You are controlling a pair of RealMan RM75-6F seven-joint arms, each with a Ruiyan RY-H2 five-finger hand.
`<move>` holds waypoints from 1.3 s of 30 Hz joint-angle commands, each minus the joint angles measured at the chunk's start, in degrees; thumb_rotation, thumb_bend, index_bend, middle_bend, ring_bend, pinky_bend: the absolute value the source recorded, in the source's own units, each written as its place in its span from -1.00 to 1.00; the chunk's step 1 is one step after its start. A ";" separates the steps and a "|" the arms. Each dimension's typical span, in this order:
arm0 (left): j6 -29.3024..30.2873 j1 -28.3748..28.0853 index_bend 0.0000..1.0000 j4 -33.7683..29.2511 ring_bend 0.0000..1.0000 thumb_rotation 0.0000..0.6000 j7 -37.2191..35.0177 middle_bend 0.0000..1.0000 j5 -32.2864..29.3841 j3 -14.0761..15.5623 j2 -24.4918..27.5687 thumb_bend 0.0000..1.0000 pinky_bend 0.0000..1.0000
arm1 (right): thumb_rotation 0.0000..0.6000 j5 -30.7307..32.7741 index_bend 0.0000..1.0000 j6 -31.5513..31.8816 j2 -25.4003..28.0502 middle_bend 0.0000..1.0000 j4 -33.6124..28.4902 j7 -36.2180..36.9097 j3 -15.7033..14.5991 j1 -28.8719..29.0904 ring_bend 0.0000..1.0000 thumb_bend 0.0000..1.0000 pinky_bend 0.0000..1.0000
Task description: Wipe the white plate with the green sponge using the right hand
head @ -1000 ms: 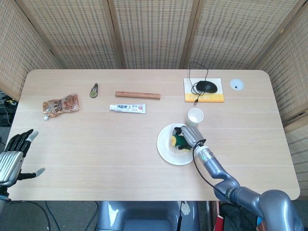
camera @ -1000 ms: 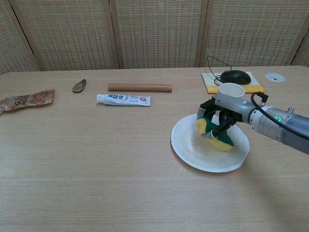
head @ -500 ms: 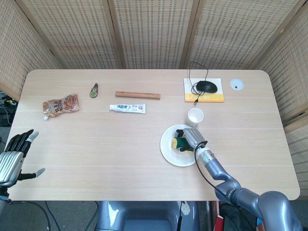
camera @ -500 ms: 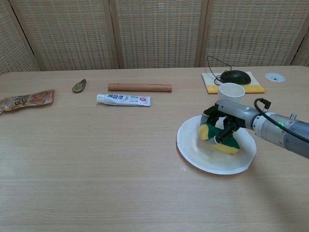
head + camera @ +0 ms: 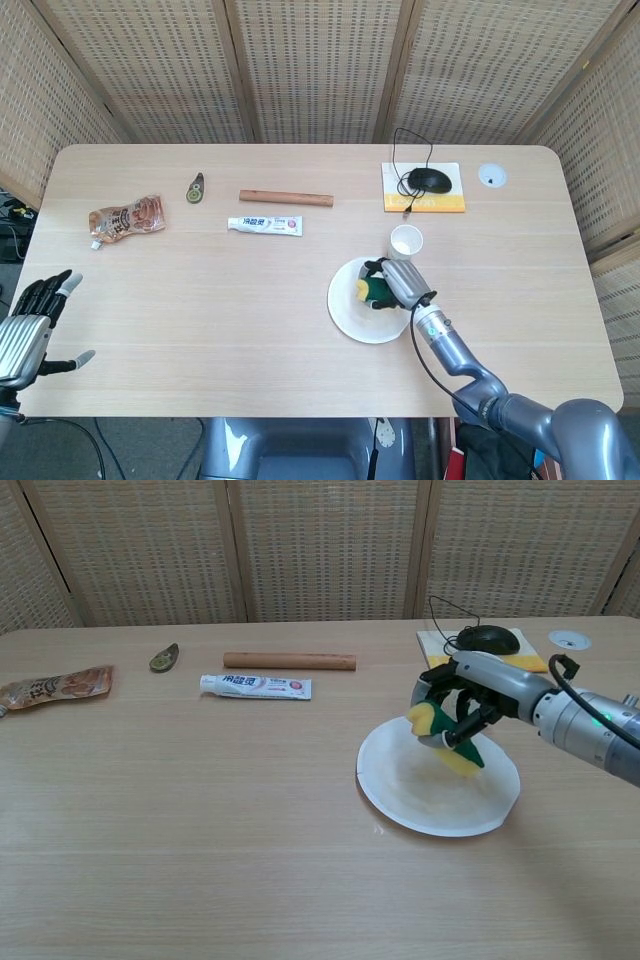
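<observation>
The white plate (image 5: 430, 800) (image 5: 352, 315) lies on the table right of centre. My right hand (image 5: 468, 695) (image 5: 398, 280) grips the green and yellow sponge (image 5: 445, 740) (image 5: 371, 290) over the plate's far part. In the chest view the sponge appears tilted, with its low corner near the plate surface; contact cannot be told. My left hand (image 5: 30, 325) hovers with fingers spread off the table's near left corner, holding nothing; the chest view does not show it.
A white cup (image 5: 405, 241) stands just behind the plate, hidden by my hand in the chest view. Further back sit a mouse on a yellow pad (image 5: 487, 640), a toothpaste tube (image 5: 255, 686), a wooden rod (image 5: 289, 661), a sauce pouch (image 5: 55, 687) and a small green item (image 5: 164, 657).
The right hand with the sponge has risen. The plate has shifted slightly left. The left hand has stayed still.
</observation>
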 commanded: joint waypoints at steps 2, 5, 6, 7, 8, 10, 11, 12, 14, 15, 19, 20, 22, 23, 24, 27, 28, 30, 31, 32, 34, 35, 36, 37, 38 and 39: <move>0.05 0.03 -1.00 -0.05 -1.00 1.00 -0.09 -1.00 0.14 0.07 0.07 -1.00 -1.00 | 1.00 -2.50 0.01 4.44 5.98 0.04 -6.54 -0.20 0.37 -1.02 -0.24 -0.47 0.14; 0.23 0.12 -1.00 -0.09 -1.00 1.00 -0.29 -1.00 0.38 0.16 0.17 -1.00 -1.00 | 1.00 -3.06 0.01 5.68 9.55 0.04 -8.76 -2.21 0.19 -1.70 -0.24 -0.48 0.14; 0.27 0.14 -1.00 -0.11 -1.00 1.00 -0.32 -1.00 0.45 0.19 0.20 -1.00 -1.00 | 1.00 -3.09 0.01 5.76 10.58 0.04 -9.07 -3.03 -0.02 -1.95 -0.24 -0.48 0.14; 0.26 0.14 -1.00 -0.14 -1.00 1.00 -0.35 -1.00 0.50 0.21 0.22 -1.00 -1.00 | 1.00 -3.04 0.01 5.60 11.51 0.04 -9.17 -3.94 -0.32 -2.21 -0.24 -0.48 0.14; 0.21 0.12 -1.00 -0.16 -1.00 1.00 -0.40 -1.00 0.57 0.26 0.26 -1.00 -1.00 | 1.00 -2.83 0.01 5.18 12.33 0.04 -9.08 -4.97 -0.69 -2.48 -0.24 -0.48 0.14; 0.09 0.10 -1.00 -0.19 -1.00 1.00 -0.43 -1.00 0.69 0.38 0.31 -1.00 -1.00 | 1.00 -2.18 0.01 3.78 13.66 0.04 -8.58 -7.33 -1.60 -2.97 -0.24 -0.48 0.14; 0.14 0.14 -1.00 -0.24 -1.00 1.00 -0.45 -1.00 0.88 0.47 0.32 -1.00 -1.00 | 1.00 -1.46 0.01 2.14 14.54 0.04 -7.02 -10.04 -2.91 -3.71 -0.24 -0.48 0.14; 0.28 0.20 -1.00 -0.29 -1.00 1.00 -0.46 -1.00 1.03 0.52 0.33 -1.00 -1.00 | 1.00 -1.09 0.01 1.69 14.75 0.04 -6.43 -11.26 -3.37 -4.12 -0.24 -0.48 0.14; 0.53 0.31 -1.00 -0.36 -1.00 1.00 -0.48 -1.00 1.23 0.57 0.38 -1.00 -1.00 | 1.00 -0.37 0.01 1.00 14.96 0.04 -5.98 -13.09 -3.90 -4.72 -0.24 -0.48 0.14; 0.67 0.39 -1.00 -0.40 -1.00 1.00 -0.51 -1.00 1.37 0.63 0.39 -1.00 -1.00 | 1.00 0.09 0.01 0.51 15.10 0.04 -5.79 -14.04 -4.20 -5.05 -0.24 -0.48 0.14; 1.00 0.59 -1.00 -0.48 -1.00 1.00 -0.42 -1.00 1.94 0.91 0.38 -1.00 -1.00 | 1.00 3.01 0.01 -2.12 15.66 0.04 -6.49 -17.74 -4.84 -6.37 -0.24 -0.48 0.14; 1.05 0.63 -1.00 -0.51 -1.00 1.00 -0.37 -1.00 2.10 0.99 0.36 -1.00 -1.00 | 1.00 3.74 0.01 -2.55 15.73 0.04 -6.81 -18.85 -4.86 -6.64 -0.24 -0.48 0.14; 1.18 0.69 -1.00 -0.55 -1.00 1.00 -0.21 -1.00 2.40 1.12 0.31 -1.00 -1.00 | 1.00 5.31 0.01 -3.00 15.56 0.01 -7.18 -21.89 -4.78 -7.16 -0.24 -0.48 0.12; 1.25 0.74 -1.00 -0.60 -1.00 1.00 -0.14 -1.00 2.55 1.20 0.29 -1.00 -1.00 | 1.00 6.21 0.01 -3.15 15.36 -0.03 -7.42 -23.65 -4.66 -7.40 -0.26 -0.48 0.07; 1.34 0.79 -1.00 -0.66 -1.00 1.00 -0.11 -1.00 2.71 1.27 0.30 -1.00 -1.00 | 1.00 7.14 0.01 -3.22 15.14 -0.07 -7.77 -25.31 -4.47 -7.63 -0.28 -0.48 0.02; 1.67 1.00 -1.00 -0.85 -1.00 1.00 -0.05 -1.00 3.11 1.47 0.40 -1.00 -1.00 | 1.00 10.03 -0.15 -3.56 14.73 -0.38 -9.37 -29.56 -3.86 -8.26 -0.56 -0.53 -0.37; 1.85 1.11 -1.00 -0.94 -1.00 1.00 -0.04 -1.00 3.27 1.55 0.46 -1.00 -1.00 | 1.00 11.29 -0.27 -4.02 14.85 -0.52 -10.41 -31.06 -3.65 -8.41 -0.70 -0.58 -0.51; 2.41 1.46 -1.00 -1.09 -1.00 1.00 -0.25 -1.00 3.76 1.81 0.66 -1.00 -1.00 | 1.00 13.77 -0.50 -4.32 15.71 -0.76 -13.77 -33.15 -3.10 -8.96 -0.93 -0.74 -0.74; 2.58 1.56 -1.00 -1.10 -1.00 1.00 -0.37 -1.00 3.95 1.89 0.73 -1.00 -1.00 | 1.00 14.66 -0.62 -4.22 16.32 -0.88 -15.39 -34.14 -2.91 -9.18 -0.98 -0.85 -0.84; 2.71 1.64 -1.00 -1.10 -1.00 1.00 -0.48 -1.00 4.10 1.96 0.78 -1.00 -1.00 | 1.00 15.42 -0.70 -4.11 16.90 -0.94 -16.87 -35.01 -2.75 -9.36 -1.00 -0.91 -0.89; 2.97 1.78 -1.00 -1.11 -1.00 1.00 -0.69 -1.00 4.43 2.07 0.88 -1.00 -1.00 | 1.00 16.51 -0.89 -3.43 18.16 -1.00 -20.01 -36.00 -2.39 -9.85 -1.00 -1.00 -0.99; 3.15 1.86 -1.00 -1.07 -1.00 1.00 -0.75 -1.00 4.60 2.11 0.90 -1.00 -1.00 | 1.00 16.76 -0.93 -2.89 18.90 -1.00 -21.69 -36.17 -2.23 -10.16 -1.00 -1.00 -1.00; 3.25 1.89 -1.00 -1.03 -1.00 1.00 -0.78 -1.00 4.70 2.12 0.89 -1.00 -1.00 | 1.00 16.84 -0.96 -2.47 19.43 -1.00 -22.82 -36.22 -2.14 -10.39 -1.00 -1.00 -1.00; 3.32 1.91 -1.00 -0.98 -1.00 1.00 -0.79 -1.00 4.78 2.12 0.87 -1.00 -1.00 | 1.00 16.82 -0.97 -1.99 20.00 -1.00 -23.97 -36.25 -2.06 -10.64 -1.00 -1.00 -1.00; 3.43 1.94 -1.00 -0.89 -1.00 1.00 -0.79 -1.00 4.87 2.11 0.82 -1.00 -1.00 | 1.00 16.61 -0.97 -1.14 20.93 -1.00 -25.75 -36.20 -1.97 -11.05 -1.00 -1.00 -1.00; 3.61 2.00 -1.00 -0.72 -1.00 1.00 -0.69 -1.00 4.87 2.05 0.69 -1.00 -1.00 | 1.00 16.19 -0.98 -0.20 21.96 -1.00 -27.64 -35.99 -1.95 -11.55 -1.00 -1.00 -1.00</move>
